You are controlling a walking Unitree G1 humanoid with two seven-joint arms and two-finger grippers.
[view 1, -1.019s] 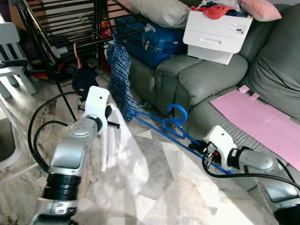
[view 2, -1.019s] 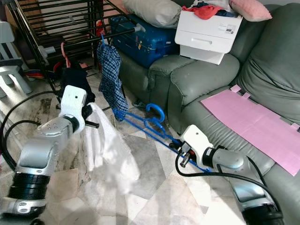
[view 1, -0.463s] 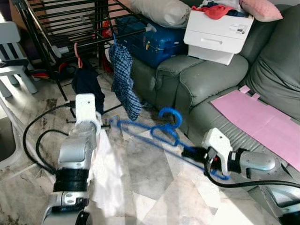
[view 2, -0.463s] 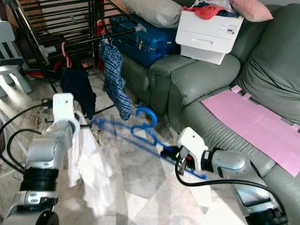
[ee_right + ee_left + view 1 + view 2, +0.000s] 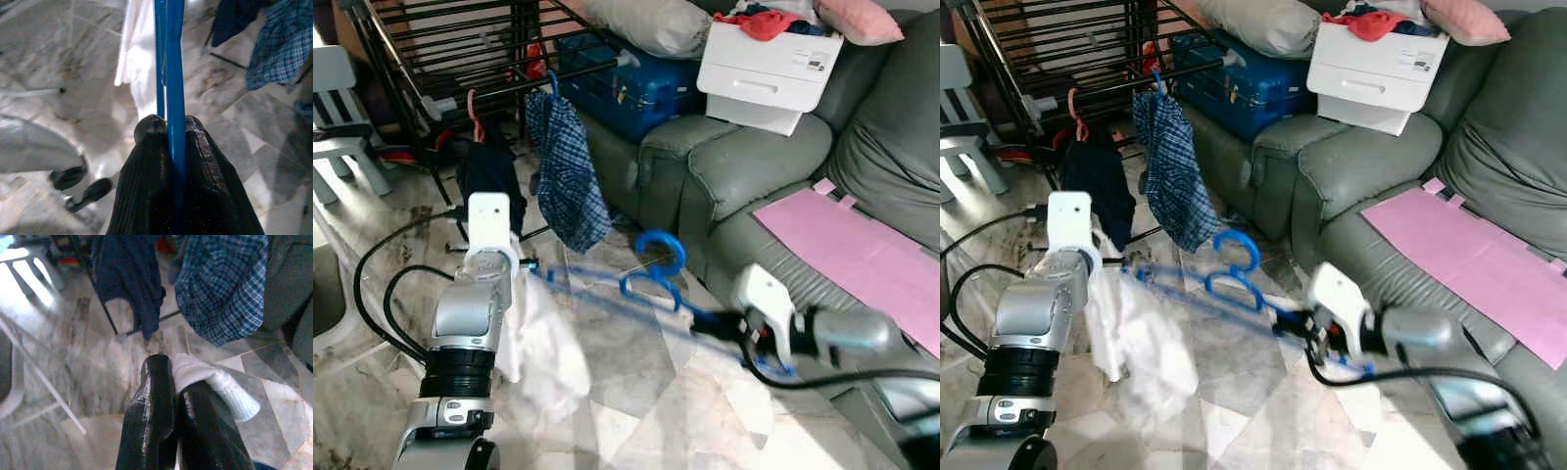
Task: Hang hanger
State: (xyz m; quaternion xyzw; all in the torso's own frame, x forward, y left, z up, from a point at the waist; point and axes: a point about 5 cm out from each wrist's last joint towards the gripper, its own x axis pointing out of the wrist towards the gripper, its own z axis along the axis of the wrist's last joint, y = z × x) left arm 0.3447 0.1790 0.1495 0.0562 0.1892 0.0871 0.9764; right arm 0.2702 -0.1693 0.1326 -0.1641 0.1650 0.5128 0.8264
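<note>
Blue hanger [image 5: 646, 284] is off the floor, one end clamped between the right gripper [image 5: 168, 125] fingers, its bar stretching toward the left gripper [image 5: 168, 372]. That one pinches a white garment [image 5: 543, 338] drooping beneath it, with the checked shirt [image 5: 566, 166] on the drying rack [image 5: 440, 49] just beyond.

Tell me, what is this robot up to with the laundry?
It is getting a white cloth onto a blue hanger. The left gripper is shut on a corner of the cloth, and the right gripper is shut on one end of the hanger, held above the floor. Behind them a checked shirt and a dark garment already hang on the drying rack.
</note>
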